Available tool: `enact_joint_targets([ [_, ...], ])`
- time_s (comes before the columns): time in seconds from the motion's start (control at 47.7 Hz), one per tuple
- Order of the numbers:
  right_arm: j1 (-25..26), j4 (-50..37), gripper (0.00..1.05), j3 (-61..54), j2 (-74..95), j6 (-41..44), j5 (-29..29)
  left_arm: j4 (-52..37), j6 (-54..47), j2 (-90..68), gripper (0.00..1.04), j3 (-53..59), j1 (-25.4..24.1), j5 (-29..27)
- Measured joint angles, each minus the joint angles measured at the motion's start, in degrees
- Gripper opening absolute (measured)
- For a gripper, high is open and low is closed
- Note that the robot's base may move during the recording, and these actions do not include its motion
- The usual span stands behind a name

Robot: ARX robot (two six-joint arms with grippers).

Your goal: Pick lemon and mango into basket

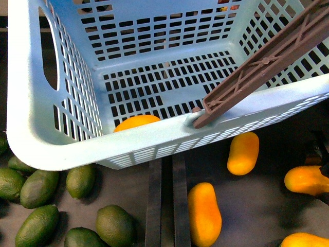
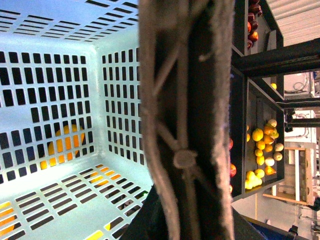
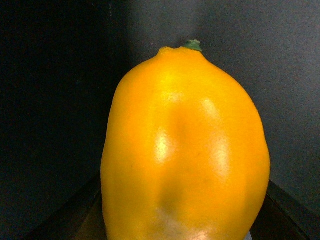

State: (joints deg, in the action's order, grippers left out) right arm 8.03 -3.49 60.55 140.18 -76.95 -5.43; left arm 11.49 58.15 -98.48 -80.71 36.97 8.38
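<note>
Perhaps one mango [image 1: 136, 122] sat in the basket [image 1: 31, 103] — green fruits [image 1: 80, 180] and mangoes [image 1: 204, 213] lay by the desk's near edge — whether the grippers were spread or pinching, I could not tell.

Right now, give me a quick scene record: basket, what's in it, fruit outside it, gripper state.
basket: light aqua, slotted, tilted, fills most of the front view
handle: brown, crossing the near rim on the right
in basket: one orange fruit against the near wall
outside, left: several green fruits on the dark surface
outside, right: four orange mangoes, lying apart
right wrist view: one mango close up, green stem stub showing
gripper state: cannot tell, either arm
</note>
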Motion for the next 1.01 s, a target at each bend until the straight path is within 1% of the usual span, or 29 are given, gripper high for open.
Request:
enact_joint_targets([
  [0.147,0.8,-1.7,0.61,-2.7,-2.4,1.2,0.1,0.0,0.0,0.0,0.05,0.0,0.0,0.0],
  [0.231,1.7,-3.1,0.61,-5.4,-5.8,2.6,-1.0,0.0,0.0,0.0,0.05,0.0,0.0,0.0],
  [0.441,7.3,-5.9,0.61,-14.6,-24.6,8.6,-3.0,0.0,0.0,0.0,0.05,0.0,0.0,0.0],
  [0.629,9.9,-6.2,0.61,-19.3,-37.6,11.4,-3.1,0.0,0.0,0.0,0.05,0.0,0.0,0.0],
  [0.692,10.2,-5.3,0.61,-21.3,-45.5,12.7,-3.1,0.0,0.0,0.0,0.05,0.0,0.0,0.0],
  [0.776,9.7,-3.7,0.61,-22.6,-54.1,14.0,-2.8,0.0,0.0,0.0,0.05,0.0,0.0,0.0],
  [0.86,7.5,-2.8,0.61,-23.1,-62.4,15.5,-4.3,0.0,0.0,0.0,0.05,0.0,0.0,0.0],
  [0.965,2.5,-2.5,0.61,-22.8,-68.9,17.7,-6.5,0.0,0.0,0.0,0.05,0.0,0.0,0.0],
  [1.007,-0.4,-2.7,0.61,-22.1,-69.9,18.7,-7.5,0.0,0.0,0.0,0.05,0.0,0.0,0.0],
])
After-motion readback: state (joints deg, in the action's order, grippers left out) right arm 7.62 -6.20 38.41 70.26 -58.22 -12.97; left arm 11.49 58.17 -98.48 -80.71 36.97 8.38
